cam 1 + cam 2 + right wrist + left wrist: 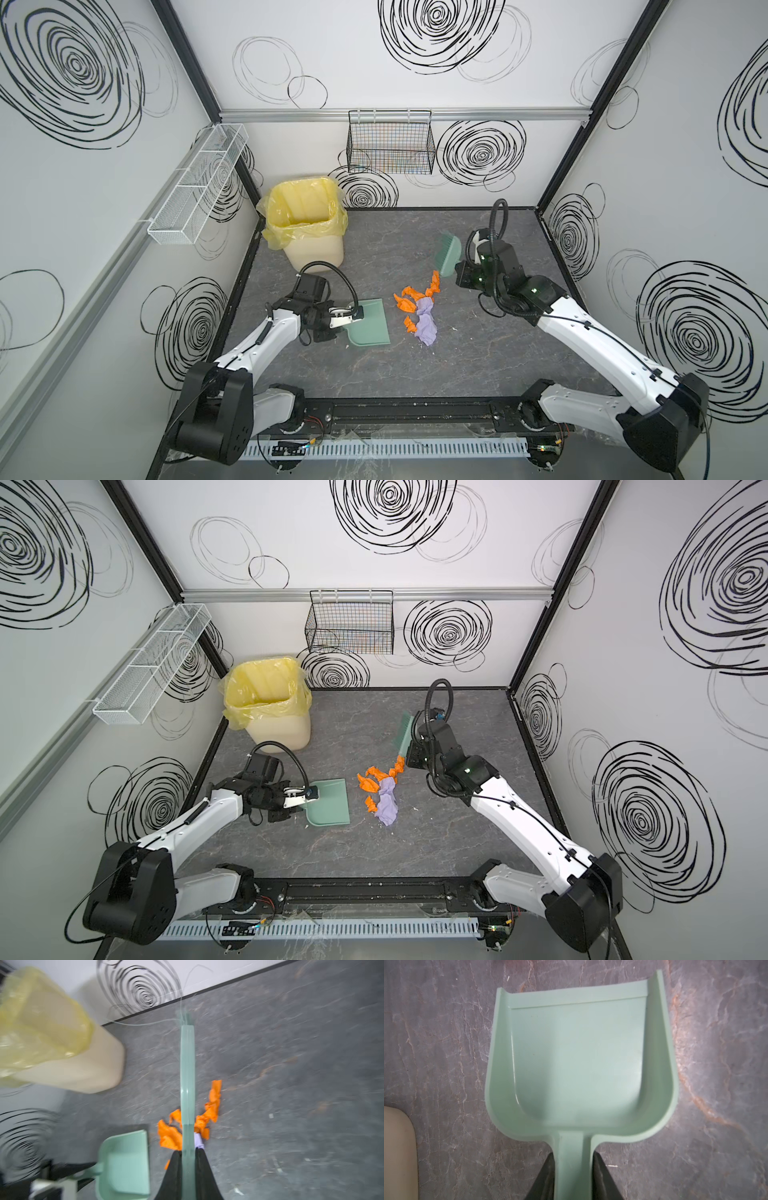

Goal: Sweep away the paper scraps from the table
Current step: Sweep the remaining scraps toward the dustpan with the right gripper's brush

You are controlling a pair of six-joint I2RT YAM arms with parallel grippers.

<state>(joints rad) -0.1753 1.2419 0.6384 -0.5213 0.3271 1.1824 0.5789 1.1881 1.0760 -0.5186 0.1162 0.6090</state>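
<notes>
The paper scraps (417, 309) (380, 789), orange and purple wads, lie bunched in the middle of the dark veined table (457, 374). My left gripper (353, 320) (574, 1159) is shut on the handle of a mint-green dustpan (370, 322) (579, 1059). The pan lies flat just left of the pile with its open edge toward it, and it is empty. My right gripper (459, 266) (188, 1154) is shut on a mint-green brush (449, 253) (187, 1076), held above the table behind and right of the scraps (170, 1136). The right wrist view is blurred.
A cream bin with a yellow liner (305, 226) (47, 1039) stands at the back left corner of the table. A black wire basket (390, 143) hangs on the back wall and a white mesh shelf (199, 183) on the left wall. Tiny white crumbs dot the table.
</notes>
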